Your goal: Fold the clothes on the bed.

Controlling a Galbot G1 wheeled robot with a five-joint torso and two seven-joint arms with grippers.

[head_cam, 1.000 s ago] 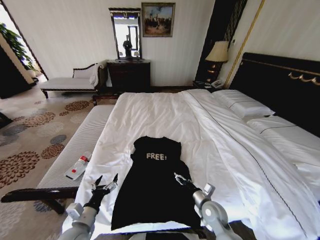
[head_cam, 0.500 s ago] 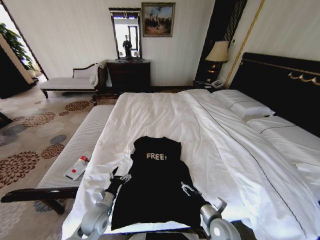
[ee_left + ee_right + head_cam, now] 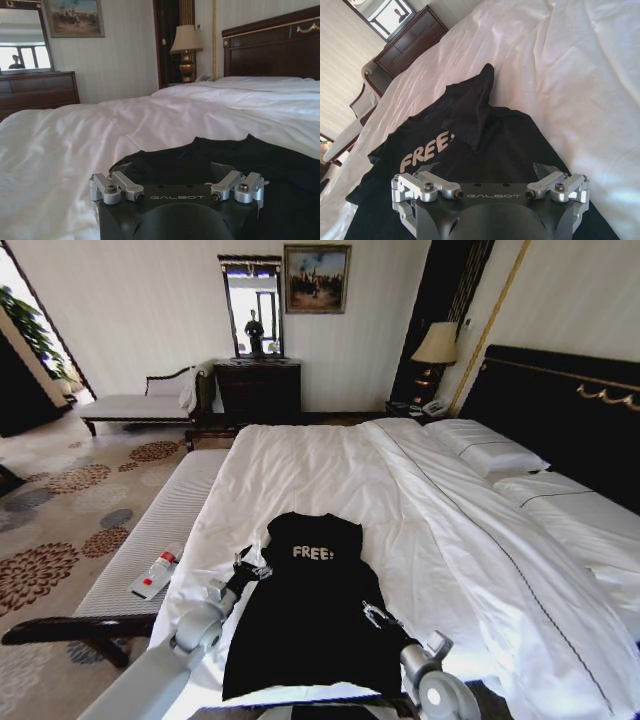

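The large white-sheeted bed with its dark headboard fills the room's centre; a pale upholstered bench runs along its 9 o'clock side. The black soft T-shirt lettered "FREE!" lies flat on the sheet near the foot. The left gripper rests at the shirt's 10 o'clock shoulder edge; its jaws are open wide, though whether they are moving cannot be determined. The right gripper sits over the shirt's 3 o'clock side, jaws spread wide, holding nothing.
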